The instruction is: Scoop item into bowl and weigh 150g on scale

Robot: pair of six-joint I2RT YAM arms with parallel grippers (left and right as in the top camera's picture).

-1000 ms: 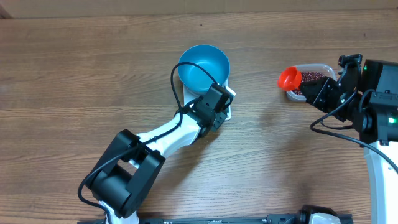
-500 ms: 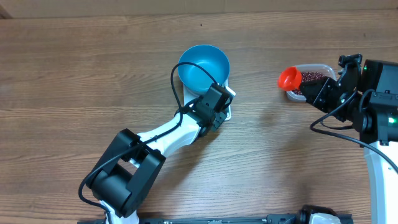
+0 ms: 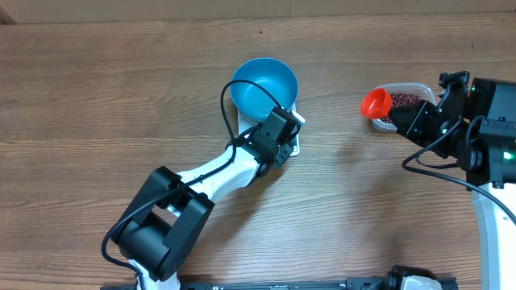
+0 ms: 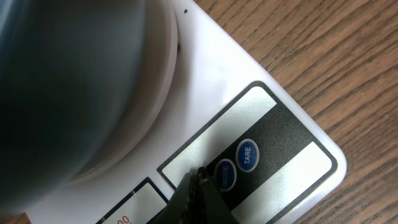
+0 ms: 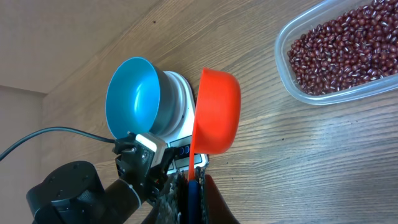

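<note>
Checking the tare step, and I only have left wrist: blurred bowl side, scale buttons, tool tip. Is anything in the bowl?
Observer: Nothing. Overhead shows the blue bowl with a bare inside.
Operator: Where's the scoop?
Observer: The right tool is shut on the handle of the orange scoop, held off the table by the end of the clear tub nearest the bowl.
Operator: Tub stocked?
Observer: Yes. Red-brown beans cover its floor wherever it shows.
</note>
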